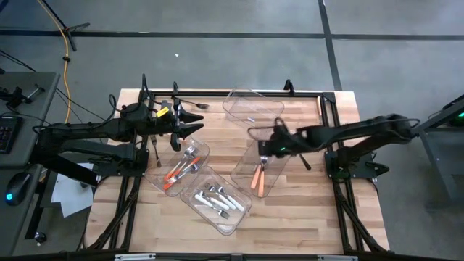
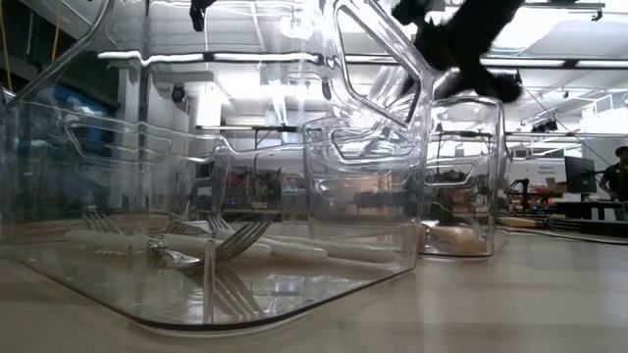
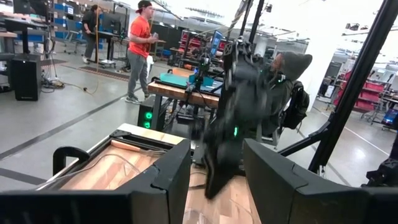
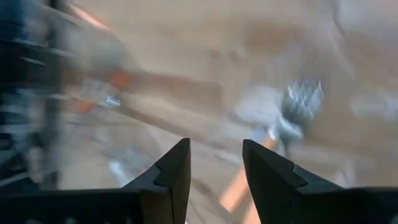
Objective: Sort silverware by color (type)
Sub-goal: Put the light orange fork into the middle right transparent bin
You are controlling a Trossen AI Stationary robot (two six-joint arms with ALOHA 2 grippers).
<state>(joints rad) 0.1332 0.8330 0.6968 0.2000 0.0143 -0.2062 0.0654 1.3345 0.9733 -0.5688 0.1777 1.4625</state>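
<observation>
Centre-right of high view: right gripper, fingers parted and empty, over bin with orange-handled silverware. Light, stiff, kinda slippery; probably grab mid-handle. Left gripper upper left, open, empty.

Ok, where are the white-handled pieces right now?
In the high view, the white-handled silverware lies in the front-centre clear bin, just below the bin holding the orange-handled silverware.

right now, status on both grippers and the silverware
Right gripper open over bin holding orange-handled pieces. Left gripper open, empty, waiting near table's far left. Nothing blocking.
</observation>
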